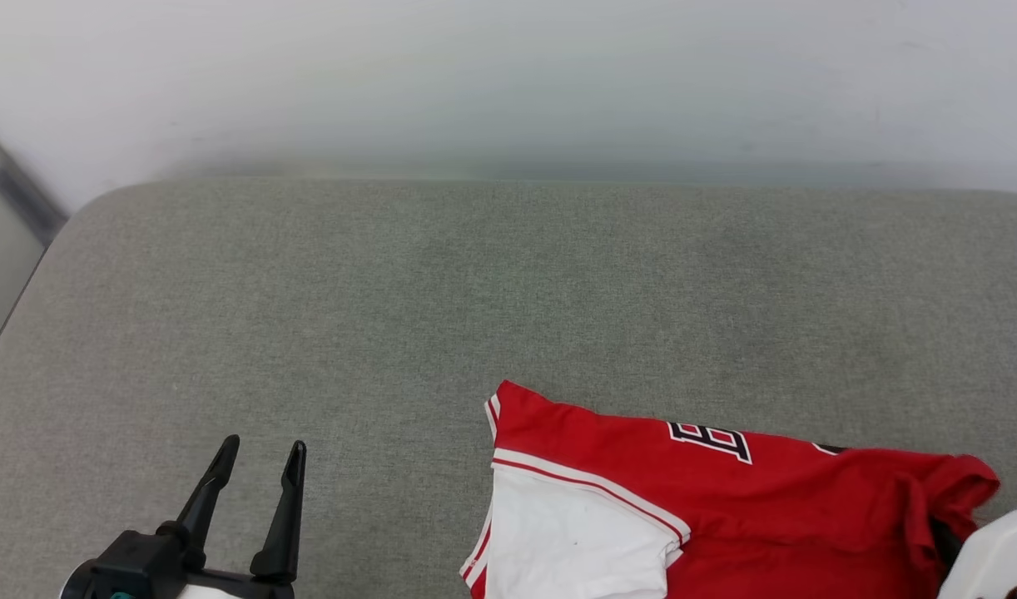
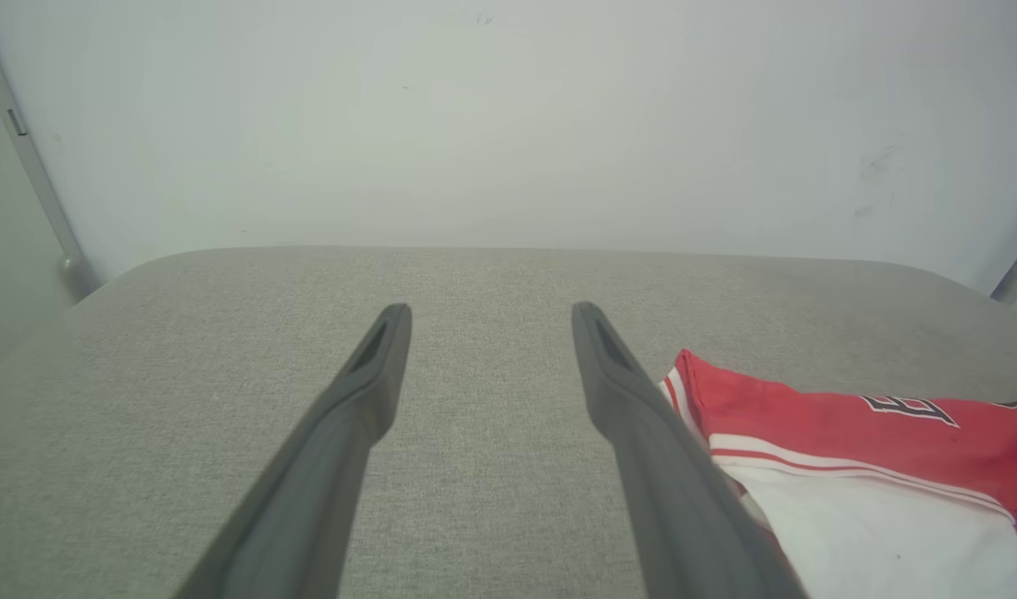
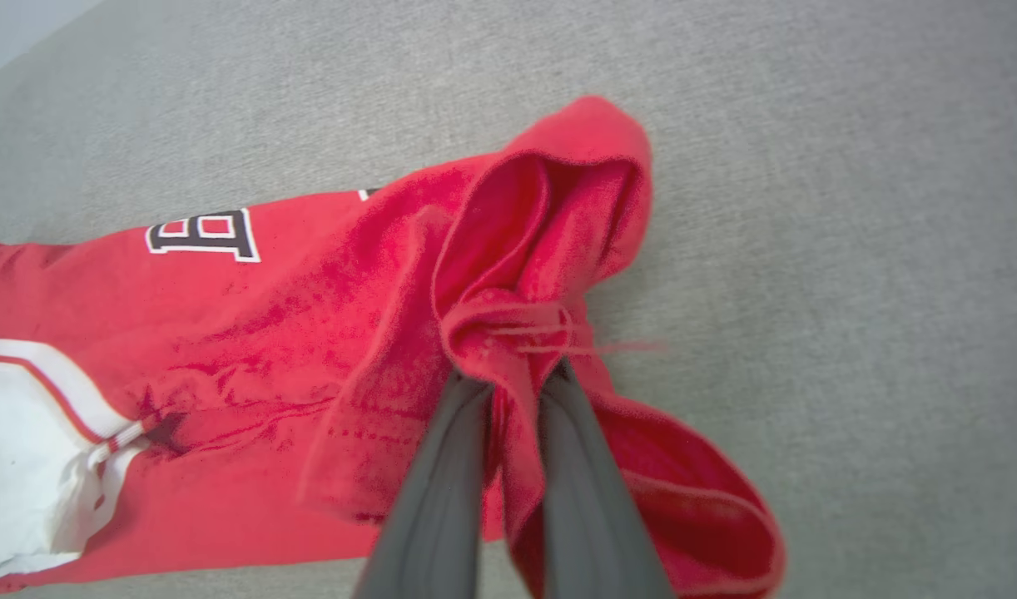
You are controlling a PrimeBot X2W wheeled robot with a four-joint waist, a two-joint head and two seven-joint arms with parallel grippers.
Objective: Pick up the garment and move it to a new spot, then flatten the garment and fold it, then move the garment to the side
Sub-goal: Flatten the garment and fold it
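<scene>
While the right gripper (image 3: pixel 513 378) pinches a bunched fold of the bright red soft T-shirt with white short sleeves and striped trim (image 1: pixel 766 499) between its two dark fingers, the left gripper (image 1: pixel 264 445) hovers over bare cushion with its fingers spread wide and nothing between them. The shirt lies on the wide grey woven-fabric cushion (image 1: pixel 392 316), at its near edge and toward the robot's right, well short of the pale wall (image 1: pixel 508 66) behind. Its long axis runs across the robot from side to side. The white sleeve end points toward the left gripper, and the crumpled red end, where a stitched edge shows at the pinch, points to the right. The right arm is therefore the one at the cloth, gripping its right end, while the sleeve end lies apart from the left gripper, off to that gripper's right. A lift from this hold would probably trail the shirt lengthwise, and the open stretch of cushion lies ahead and to the left.
</scene>
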